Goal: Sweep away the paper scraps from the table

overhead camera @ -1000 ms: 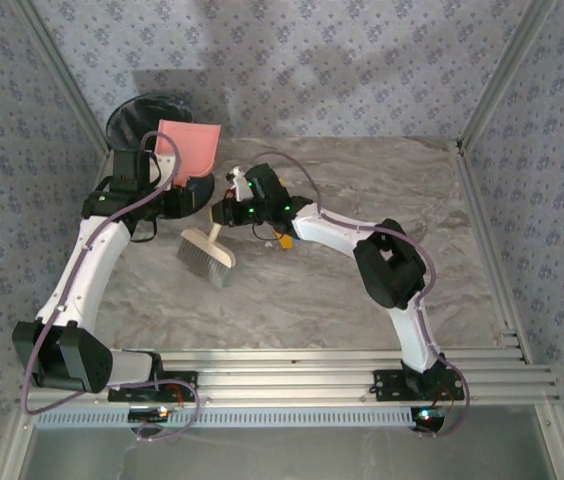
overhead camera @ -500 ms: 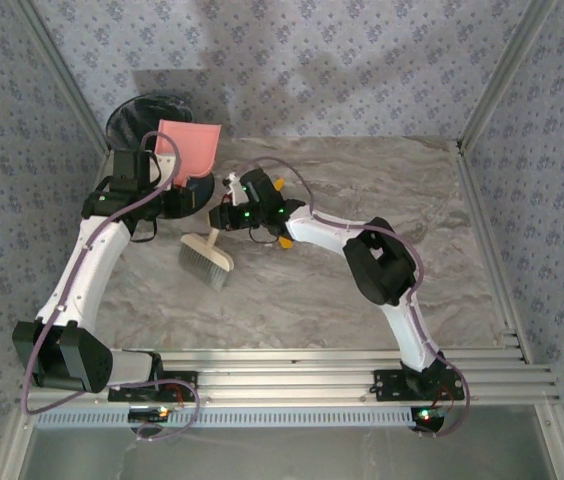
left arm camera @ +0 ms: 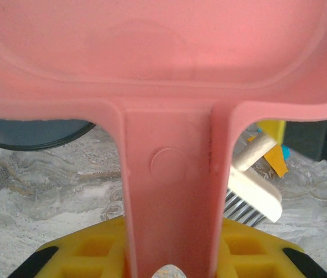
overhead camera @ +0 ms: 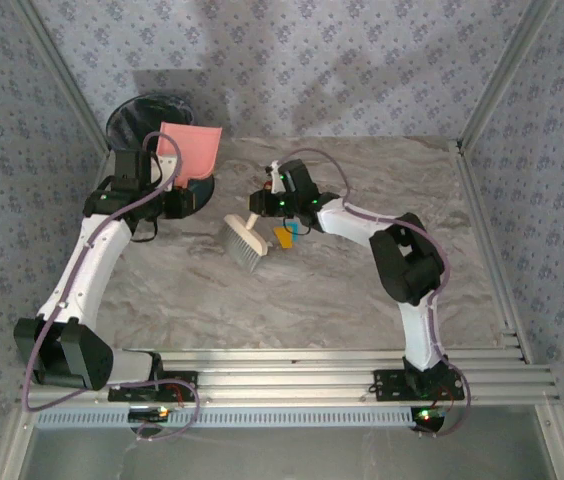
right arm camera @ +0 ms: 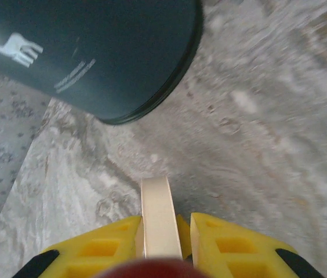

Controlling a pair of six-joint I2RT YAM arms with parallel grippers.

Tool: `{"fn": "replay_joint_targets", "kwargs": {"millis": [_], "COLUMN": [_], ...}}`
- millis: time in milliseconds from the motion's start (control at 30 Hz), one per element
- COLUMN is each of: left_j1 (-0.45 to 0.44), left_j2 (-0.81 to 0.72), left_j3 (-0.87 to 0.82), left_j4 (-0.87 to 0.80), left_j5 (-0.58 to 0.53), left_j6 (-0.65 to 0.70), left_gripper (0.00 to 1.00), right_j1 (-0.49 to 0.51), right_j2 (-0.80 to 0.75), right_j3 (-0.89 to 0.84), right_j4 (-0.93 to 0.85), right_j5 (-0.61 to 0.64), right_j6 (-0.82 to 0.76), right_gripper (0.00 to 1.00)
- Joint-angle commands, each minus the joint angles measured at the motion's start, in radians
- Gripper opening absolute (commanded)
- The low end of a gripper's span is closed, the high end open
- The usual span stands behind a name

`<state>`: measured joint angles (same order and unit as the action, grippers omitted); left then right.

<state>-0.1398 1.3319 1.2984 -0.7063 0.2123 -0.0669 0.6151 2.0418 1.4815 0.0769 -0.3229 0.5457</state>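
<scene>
My left gripper (overhead camera: 175, 192) (left arm camera: 169, 258) is shut on the handle of a pink dustpan (overhead camera: 190, 150) (left arm camera: 169, 174), whose pan tilts up toward the back left. A wooden brush (overhead camera: 245, 243) (left arm camera: 255, 184) is held over the table with its bristles toward the front left; my right gripper (overhead camera: 262, 204) (right arm camera: 164, 238) is shut on its pale handle (right arm camera: 156, 214). Just right of the brush head lie an orange paper scrap (overhead camera: 284, 237) (left arm camera: 275, 157) and a small cyan one (left arm camera: 284, 152).
A dark round bin (overhead camera: 142, 115) (right arm camera: 94, 52) (left arm camera: 36, 130) stands at the table's back left corner, behind the dustpan. Floral walls close in the left, back and right sides. An aluminium frame (overhead camera: 312, 365) runs along the near edge.
My right gripper has swung to the right with the brush, carrying its head rightward over the table toward the scraps. The left arm and dustpan have stayed put.
</scene>
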Motion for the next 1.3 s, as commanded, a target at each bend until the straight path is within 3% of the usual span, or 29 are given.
{"fn": "replay_joint_targets", "kwargs": {"millis": [0, 233, 467, 633, 900, 1267], "left_j1": [-0.005, -0.005, -0.004, -0.005, -0.005, -0.004], "left_j2": [0.01, 0.021, 0.029, 0.034, 0.037, 0.039], "left_j3": [0.021, 0.025, 0.03, 0.033, 0.033, 0.033], "left_j4": [-0.005, -0.011, -0.017, -0.021, -0.024, -0.025], "left_j5": [0.005, 0.016, 0.022, 0.024, 0.023, 0.022], "left_j6": [0.023, 0.023, 0.025, 0.026, 0.029, 0.028], "left_gripper": [0.0, 0.0, 0.0, 0.0, 0.0, 0.0], "right_j1": [-0.025, -0.046, -0.04, -0.037, -0.09, -0.148], "right_j2": [-0.069, -0.172, -0.217, -0.257, -0.284, -0.069], "right_j3": [-0.048, -0.127, -0.146, -0.154, -0.181, -0.036], "right_j4": [-0.039, -0.095, -0.124, -0.113, 0.079, 0.246], "right_j5": [0.116, 0.328, 0.423, 0.4, 0.139, 0.138], "right_j6": [-0.041, -0.074, -0.072, -0.067, 0.073, 0.293], "right_gripper": [0.0, 0.0, 0.0, 0.0, 0.0, 0.0]}}
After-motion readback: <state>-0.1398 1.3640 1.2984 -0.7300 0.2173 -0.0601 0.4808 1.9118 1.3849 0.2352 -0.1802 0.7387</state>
